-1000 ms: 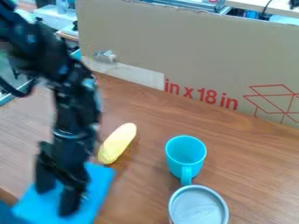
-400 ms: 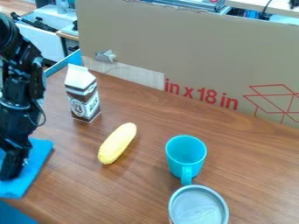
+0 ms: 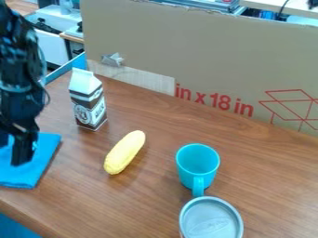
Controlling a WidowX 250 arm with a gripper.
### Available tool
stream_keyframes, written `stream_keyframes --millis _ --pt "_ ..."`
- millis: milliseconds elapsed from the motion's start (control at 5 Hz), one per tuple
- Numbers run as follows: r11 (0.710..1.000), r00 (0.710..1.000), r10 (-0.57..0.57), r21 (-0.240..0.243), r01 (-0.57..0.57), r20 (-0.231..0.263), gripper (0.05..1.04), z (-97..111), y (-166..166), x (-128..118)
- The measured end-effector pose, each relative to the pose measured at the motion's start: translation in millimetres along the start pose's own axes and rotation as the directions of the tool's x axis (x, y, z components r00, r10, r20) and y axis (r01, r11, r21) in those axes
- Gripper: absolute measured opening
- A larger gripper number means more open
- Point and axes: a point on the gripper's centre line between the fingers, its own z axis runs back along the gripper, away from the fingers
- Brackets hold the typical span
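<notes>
1. Okay, so the black hand [image 3: 12, 153] is hanging down at the left side of the view, right over the blue cloth [image 3: 38, 169]. Its fingers are standing apart, with blue showing between them, so I'm not seeing it clamping anything.

2. The cloth is lying mostly flat on the wooden bench [image 3: 155, 200], over at the left, near the front edge. Nothing is hanging in the air, so the cloth part is looking pretty far along to me.

3. I'm not calling it finished, though: the hand is hanging low over the cloth rather than sitting well clear of it. Whether the cloth is lying exactly where it should, I'm not able to tell.

4. Everything else is looking untouched by the hand: the milk-style carton [image 3: 88, 100] is standing upright behind the yellow corn-shaped thing [image 3: 125, 152], which is lying on its side. The turquoise mug [image 3: 197, 162] is standing farther right, its handle pointing toward the grey-topped container [image 3: 211, 221].
</notes>
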Motion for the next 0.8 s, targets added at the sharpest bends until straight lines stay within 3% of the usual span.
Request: stream_keyframes --millis 200,600,800 --pt "1.0 0.996 -0.011 0.007 0.011 0.086 1.001 33 -17 -12" --pt "0.997 0.997 -0.066 -0.037 0.067 0.051 1.001 58 -55 -50" --pt "0.991 0.992 -0.046 -0.123 0.06 0.116 1.001 62 -76 -55"
